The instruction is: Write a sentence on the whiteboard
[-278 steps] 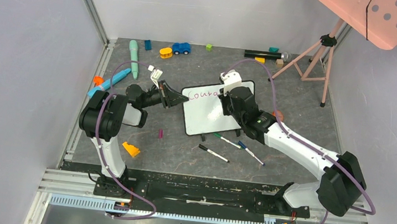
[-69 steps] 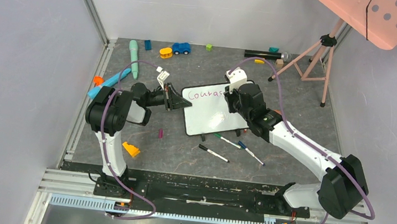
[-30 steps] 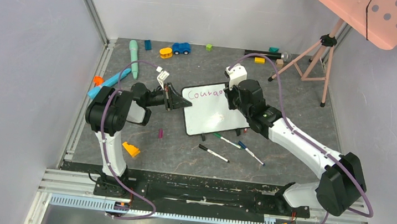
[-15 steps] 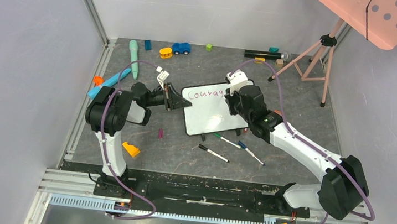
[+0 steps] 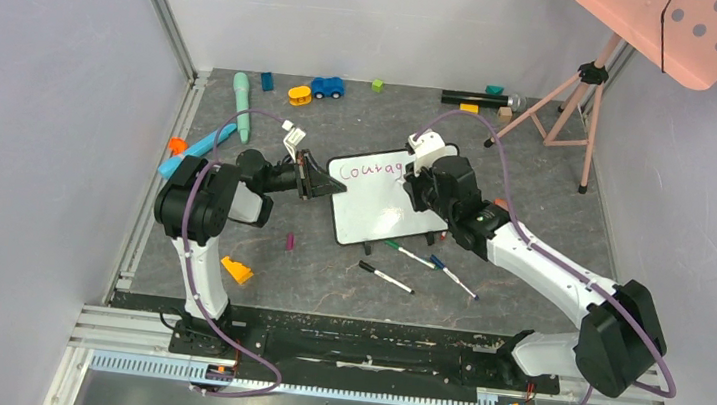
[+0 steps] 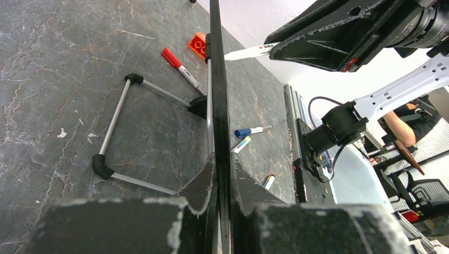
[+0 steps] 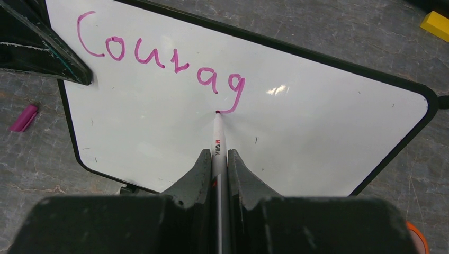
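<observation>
in the middle of the bench (image 5: 316, 279), the whiteboard (image 5: 373, 216) sits with its left edge pinched by the left gripper (image 6: 221, 159), while the right gripper (image 7: 218, 154) is pressed together on a white marker (image 7: 217, 135) whose tip touches the board at the tail of the g in the pink sentence (image 7: 159, 59), which reads only "courag".

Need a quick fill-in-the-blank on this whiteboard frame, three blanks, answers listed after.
1. The pink letters on the whiteboard read ____.
2. The marker held in the right gripper touches the board with its tip at the tail of the letter ____.
3. The left gripper holds no marker; its jaws are shut on the edge of the ____.

Missing words: Courag; g; whiteboard
</observation>
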You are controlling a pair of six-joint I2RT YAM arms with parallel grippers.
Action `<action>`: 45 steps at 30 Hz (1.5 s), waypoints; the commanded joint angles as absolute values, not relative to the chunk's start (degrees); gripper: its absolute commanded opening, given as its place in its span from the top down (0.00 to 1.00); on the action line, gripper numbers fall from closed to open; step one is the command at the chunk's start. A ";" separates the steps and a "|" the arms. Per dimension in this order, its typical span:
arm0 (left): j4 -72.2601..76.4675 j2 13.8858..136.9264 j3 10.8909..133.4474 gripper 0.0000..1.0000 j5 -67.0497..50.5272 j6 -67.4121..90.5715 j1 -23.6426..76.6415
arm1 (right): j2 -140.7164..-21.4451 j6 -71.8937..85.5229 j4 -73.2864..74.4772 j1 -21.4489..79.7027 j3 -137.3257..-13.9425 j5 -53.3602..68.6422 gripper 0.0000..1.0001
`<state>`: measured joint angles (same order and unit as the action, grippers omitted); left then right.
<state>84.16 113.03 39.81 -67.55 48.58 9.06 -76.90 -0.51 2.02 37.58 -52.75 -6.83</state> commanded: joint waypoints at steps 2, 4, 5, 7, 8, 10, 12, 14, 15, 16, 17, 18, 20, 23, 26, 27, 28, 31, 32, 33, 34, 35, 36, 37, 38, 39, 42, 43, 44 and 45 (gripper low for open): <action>89.21 113.29 41.40 0.98 -69.61 48.86 9.40 | -78.24 -0.09 0.48 37.18 -55.16 -5.99 1.00; 89.21 113.30 41.41 0.98 -69.62 48.88 9.40 | -77.79 -0.09 0.44 37.11 -55.50 -6.27 1.00; 89.22 113.29 41.41 0.98 -69.63 48.86 9.40 | -77.59 -0.06 0.44 37.18 -55.58 -6.41 1.00; 89.21 113.32 41.40 0.98 -69.65 48.87 9.40 | -77.13 -0.09 0.46 37.18 -56.01 -6.65 1.00; 89.21 113.38 41.44 0.98 -69.65 48.87 9.40 | -76.97 -0.09 0.46 37.18 -56.22 -6.52 1.00; 89.21 113.38 41.40 0.98 -69.62 48.87 9.40 | -76.59 -0.09 0.44 37.18 -56.76 -6.01 1.00; 89.21 113.25 41.40 0.98 -69.66 48.87 9.40 | -75.80 -0.08 0.44 37.10 -56.78 -5.57 1.00; 89.21 113.29 41.40 0.98 -69.59 48.87 9.40 | -74.57 -0.09 0.53 36.89 -56.36 -4.91 1.00; 89.21 113.29 41.40 0.98 -69.58 48.87 9.40 | -74.08 -0.09 0.56 36.84 -56.10 -4.63 1.00; 89.21 113.35 41.42 0.98 -69.56 48.87 9.40 | -73.50 -0.04 0.54 36.65 -55.82 -4.27 1.00; 89.23 113.38 41.42 0.98 -69.52 48.87 9.40 | -72.93 -0.09 0.53 36.50 -55.58 -4.14 1.00; 89.21 113.33 41.47 0.98 -69.57 48.94 9.40 | -72.34 1.22 0.55 36.24 -55.34 -4.05 1.00; 89.21 113.37 41.49 0.98 -69.52 48.96 9.41 | -71.71 1.54 0.70 35.72 -55.13 -4.21 1.00; 89.22 113.36 41.40 0.98 -69.52 48.95 9.40 | -71.54 1.54 0.77 34.82 -55.15 -5.65 1.00; 89.21 113.35 41.44 0.98 -69.63 48.96 9.40 | -72.35 1.63 1.49 34.32 -55.83 -7.34 1.00; 89.21 113.29 41.40 0.98 -69.60 48.91 9.40 | -72.70 1.56 1.71 34.17 -56.06 -7.82 1.00; 89.21 113.28 41.40 0.98 -69.67 48.87 9.40 | -72.93 1.50 1.68 34.19 -56.14 -8.42 1.00; 89.21 113.37 41.44 0.98 -69.61 48.94 9.40 | -73.71 1.24 1.73 33.94 -56.48 -8.86 1.00; 89.21 113.31 41.42 0.98 -69.61 48.93 9.40 | -74.05 1.10 1.72 33.93 -56.67 -8.79 1.00; 89.21 113.42 41.48 0.98 -69.62 48.95 9.40 | -74.33 1.02 1.65 33.93 -56.81 -8.73 1.00; 89.21 113.38 41.51 0.98 -69.59 48.96 9.40 | -74.55 0.96 1.47 33.93 -56.94 -8.58 1.00; 89.21 113.38 41.53 0.98 -69.63 48.96 9.40 | -74.81 0.86 1.39 33.93 -57.05 -8.50 1.00; 89.21 113.38 41.51 0.98 -69.64 48.94 9.40 | -75.00 0.88 1.25 33.86 -57.13 -8.25 1.00; 89.21 113.38 41.52 0.98 -69.62 48.95 9.45 | -75.10 0.81 1.00 33.84 -57.28 -8.05 1.00; 89.21 113.38 41.51 0.98 -69.61 48.96 9.40 | -75.28 0.79 0.93 33.84 -57.25 -7.82 1.00; 89.21 113.38 41.53 0.98 -69.66 48.96 9.40 | -75.40 0.79 0.79 33.84 -57.34 -7.73 1.00; 89.21 113.46 41.52 0.98 -69.61 48.97 9.40 | -75.83 0.68 0.62 33.83 -57.58 -7.54 1.00; 89.21 113.47 41.50 0.98 -69.61 48.96 9.40 | -75.93 0.70 0.46 33.84 -57.61 -7.45 1.00; 89.25 113.38 41.49 0.98 -69.61 48.96 9.40 | -76.02 0.70 0.45 33.84 -57.70 -7.32 1.00; 89.21 113.35 41.48 0.98 -69.61 48.96 9.40 | -76.08 0.70 0.45 33.85 -57.72 -7.30 1.00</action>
